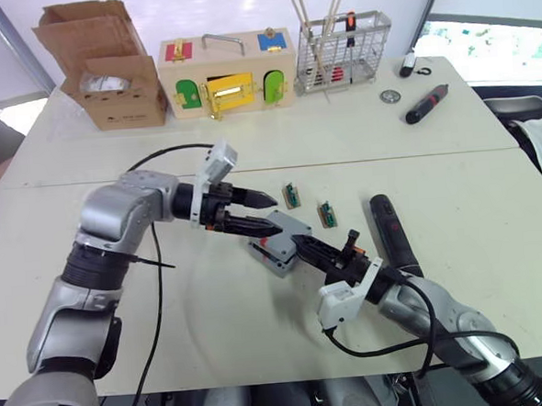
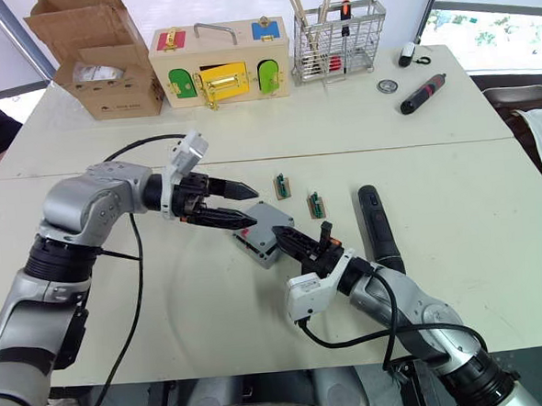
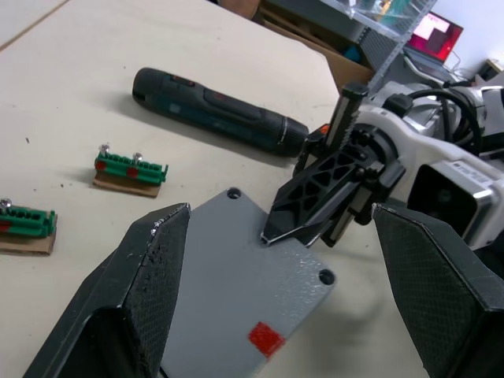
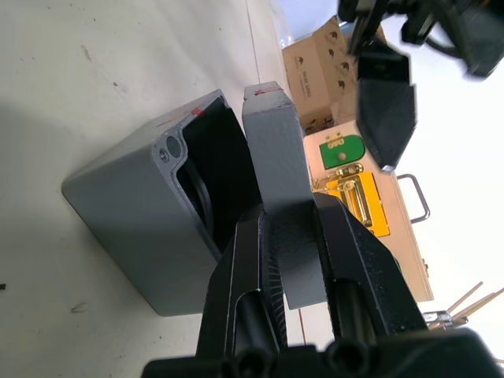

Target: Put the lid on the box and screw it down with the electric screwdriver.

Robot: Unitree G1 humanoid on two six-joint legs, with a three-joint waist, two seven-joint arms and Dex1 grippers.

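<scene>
Right claw [image 2: 296, 238] pinches the lid [image 4: 277, 165], tilted over the box [image 4: 150, 228] mid-worktop [image 1: 492, 208]; its fingers hide the lid's lower part. Left claw [image 1: 261, 213] hovers spread. Electric screwdriver [image 1: 389, 228] lies nearby.

Lid [image 4: 272, 157] partly hides box [image 4: 150, 236] interior

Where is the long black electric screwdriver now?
The long black electric screwdriver lies on the table at centre-right, just beyond the right gripper, right of the grey box.
</scene>
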